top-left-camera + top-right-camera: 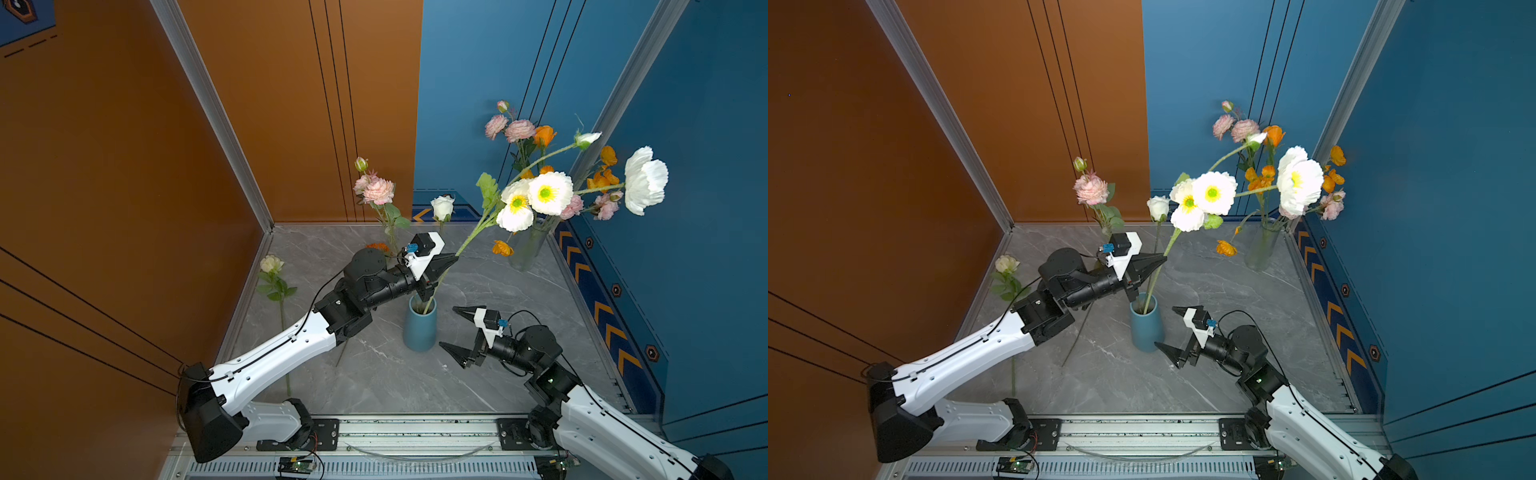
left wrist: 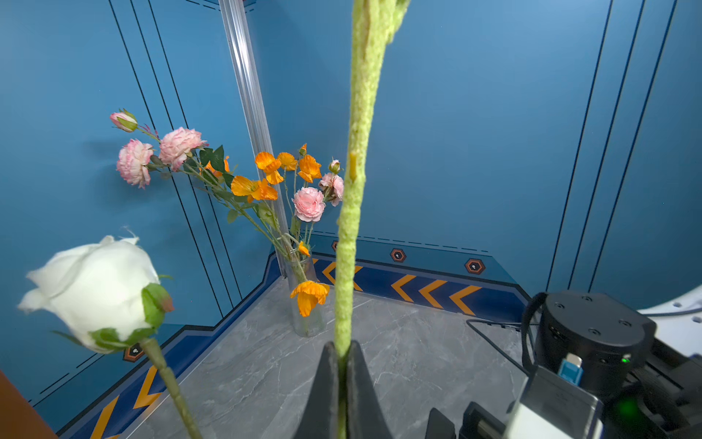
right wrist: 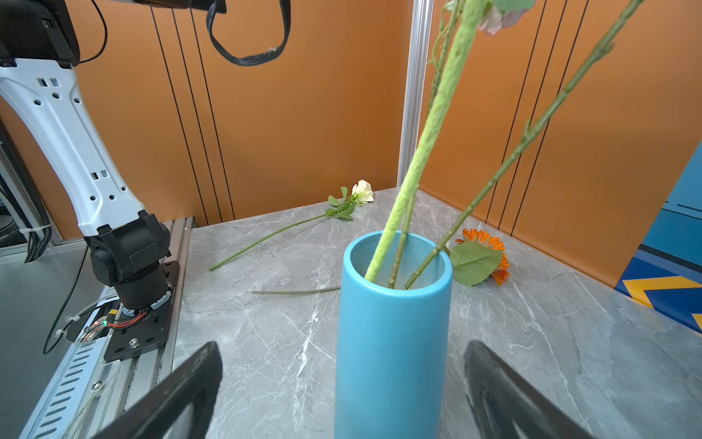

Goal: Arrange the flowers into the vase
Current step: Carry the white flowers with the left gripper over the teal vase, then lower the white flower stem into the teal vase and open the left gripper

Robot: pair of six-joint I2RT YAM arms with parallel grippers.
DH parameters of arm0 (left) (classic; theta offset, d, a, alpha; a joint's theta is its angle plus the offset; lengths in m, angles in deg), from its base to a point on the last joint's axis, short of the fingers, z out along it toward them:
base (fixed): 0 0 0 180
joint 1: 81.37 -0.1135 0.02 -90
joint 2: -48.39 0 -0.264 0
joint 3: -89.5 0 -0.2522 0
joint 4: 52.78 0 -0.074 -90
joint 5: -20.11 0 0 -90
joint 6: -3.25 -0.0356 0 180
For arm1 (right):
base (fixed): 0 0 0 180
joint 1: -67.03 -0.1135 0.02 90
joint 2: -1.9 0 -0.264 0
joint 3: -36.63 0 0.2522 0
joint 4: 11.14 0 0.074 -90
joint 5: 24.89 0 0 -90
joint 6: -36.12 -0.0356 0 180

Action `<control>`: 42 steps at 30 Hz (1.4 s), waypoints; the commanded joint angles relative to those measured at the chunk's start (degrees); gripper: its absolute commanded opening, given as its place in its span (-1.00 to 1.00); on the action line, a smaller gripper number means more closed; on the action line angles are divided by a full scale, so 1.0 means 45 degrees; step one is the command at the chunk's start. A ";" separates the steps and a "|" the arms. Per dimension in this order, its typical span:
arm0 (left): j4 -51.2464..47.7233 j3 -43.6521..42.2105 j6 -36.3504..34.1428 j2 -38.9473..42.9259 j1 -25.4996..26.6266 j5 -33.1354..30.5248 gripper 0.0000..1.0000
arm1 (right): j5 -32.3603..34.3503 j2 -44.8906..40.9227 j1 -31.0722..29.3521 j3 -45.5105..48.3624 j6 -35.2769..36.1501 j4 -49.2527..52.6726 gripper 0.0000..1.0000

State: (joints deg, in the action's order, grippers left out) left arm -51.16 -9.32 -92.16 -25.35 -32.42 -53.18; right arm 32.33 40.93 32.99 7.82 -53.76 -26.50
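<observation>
Your left hand (image 2: 342, 353) is clenched on a fuzzy stem (image 2: 355, 190). Only the right wrist view shows three stems (image 3: 400, 247) inside the vase (image 3: 391, 342), their tops cut off; your released right hand (image 1: 448, 326) sits beside it.

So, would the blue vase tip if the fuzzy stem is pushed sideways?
Probably it tips easily: the blue vase is tall and narrow, and the fuzzy stem leans far out, carrying large white blooms. The stem looks stiff, running straight above the left gripper, so a push would likely reach the vase.
</observation>
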 commanded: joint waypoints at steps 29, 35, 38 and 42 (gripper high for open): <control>-0.0965 -0.3142 -0.1830 -0.0354 -0.0994 0.1323 -0.99 | 0.0037 0.0126 0.0090 0.0113 -0.0110 -0.0449 1.00; -0.0970 -0.3492 -0.1659 -0.0123 -0.1056 0.1184 -0.74 | 0.0018 0.0138 0.0086 0.0102 -0.0107 -0.0462 1.00; -0.0973 -0.3711 -0.1632 0.0080 -0.1074 0.1074 -0.60 | -0.0012 0.0117 0.0085 0.0099 -0.0140 -0.0464 1.00; -0.0973 -0.3923 -0.1620 0.0438 -0.1124 0.1035 -0.33 | -0.0097 0.0024 0.0089 0.0083 -0.0201 -0.0428 1.00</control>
State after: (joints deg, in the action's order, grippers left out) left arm -55.36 -26.19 -99.83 -25.55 -36.84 -48.39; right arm 32.31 41.43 32.99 7.82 -53.87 -26.52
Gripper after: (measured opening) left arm 0.317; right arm 0.998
